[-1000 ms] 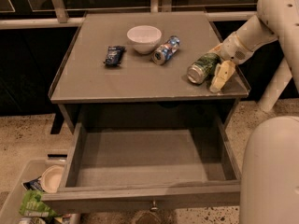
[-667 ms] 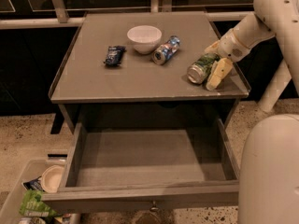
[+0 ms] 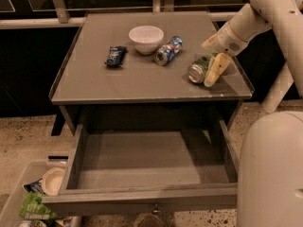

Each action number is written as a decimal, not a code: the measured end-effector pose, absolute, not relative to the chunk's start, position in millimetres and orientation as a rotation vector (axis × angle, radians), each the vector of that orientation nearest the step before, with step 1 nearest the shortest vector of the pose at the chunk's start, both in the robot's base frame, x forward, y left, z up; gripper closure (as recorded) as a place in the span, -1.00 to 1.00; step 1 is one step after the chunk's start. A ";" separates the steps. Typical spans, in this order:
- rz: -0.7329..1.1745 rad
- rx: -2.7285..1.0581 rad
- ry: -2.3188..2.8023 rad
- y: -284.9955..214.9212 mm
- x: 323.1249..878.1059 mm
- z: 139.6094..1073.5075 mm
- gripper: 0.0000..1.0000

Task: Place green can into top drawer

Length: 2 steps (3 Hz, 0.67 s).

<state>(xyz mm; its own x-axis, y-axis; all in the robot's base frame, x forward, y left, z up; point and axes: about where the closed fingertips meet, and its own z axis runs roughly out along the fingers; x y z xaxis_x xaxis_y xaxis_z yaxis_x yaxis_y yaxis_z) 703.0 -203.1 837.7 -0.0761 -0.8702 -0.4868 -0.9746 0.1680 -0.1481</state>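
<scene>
The green can (image 3: 198, 70) lies on its side on the grey table top (image 3: 142, 82), near the right edge, its silver top facing front-left. My gripper (image 3: 207, 64) is down at the can from the right. It is open, with one pale finger (image 3: 214, 71) along the can's right side and the other behind it. The can rests on the table. The top drawer (image 3: 151, 162) is pulled out below the table top. Its flat bottom is bare, and a small knob (image 3: 154, 208) shows on the front.
A white bowl (image 3: 146, 38), a blue-and-silver can (image 3: 168, 51) on its side and a dark snack packet (image 3: 115, 56) lie on the table top. A bin of trash (image 3: 35, 200) stands on the floor at front left. My white base (image 3: 272, 169) fills the front right.
My gripper has shifted slightly left, closer around the green can. The can has also moved slightly left; the drawer has not moved.
</scene>
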 end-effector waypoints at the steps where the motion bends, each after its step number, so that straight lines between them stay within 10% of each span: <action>1: 0.297 -1.740 1.985 -203.1 703.0 837.7 -0.69; 2: 0.297 -1.740 1.985 -203.1 703.0 837.7 -0.23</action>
<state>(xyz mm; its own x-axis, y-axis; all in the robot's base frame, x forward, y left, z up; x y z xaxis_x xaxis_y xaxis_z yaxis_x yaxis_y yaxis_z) 703.0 -203.1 837.7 -0.0761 -0.8702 -0.4868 -0.9746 0.1680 -0.1481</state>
